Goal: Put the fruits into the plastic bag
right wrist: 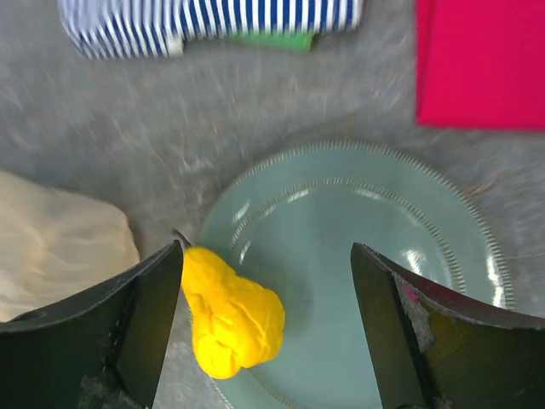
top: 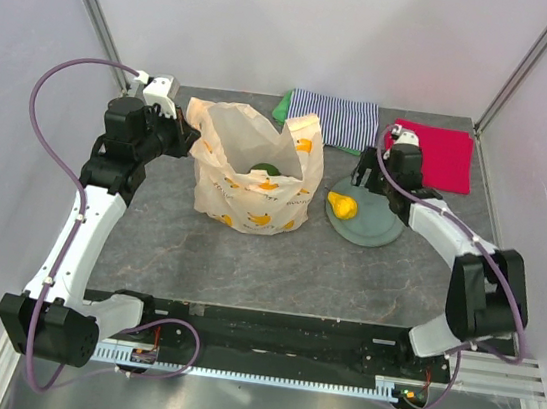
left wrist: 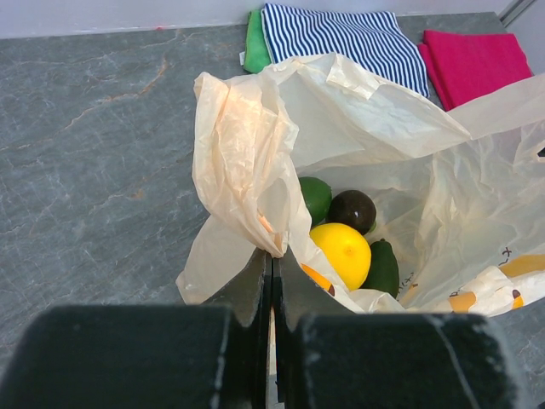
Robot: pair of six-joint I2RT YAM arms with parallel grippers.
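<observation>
Step in hand, as I read it: the last fruit.

- Left gripper (left wrist: 271, 273), lower centre of its wrist view, is pinched shut on the bag (left wrist: 375, 119) rim and props the mouth open.
- In the bag: lime (left wrist: 315, 198), lemon (left wrist: 341, 253), 1 dark round fruit (left wrist: 352, 210), 1 dark green fruit (left wrist: 383, 267).
- Right gripper (right wrist: 266, 256) is spread wide over the plate (right wrist: 409, 221).
- Pear (right wrist: 230, 315) lies at the plate's lower-left edge, just beside the frame-left finger.

Next move calls for centring on the pear, lowering and closing.

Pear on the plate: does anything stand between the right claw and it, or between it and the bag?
Nothing visible. The open right claw hangs just over the pear, which lies at the edge of the plate. Only bare table separates plate and plastic bag; the left claw pinches its rim, mouth open upward.
</observation>
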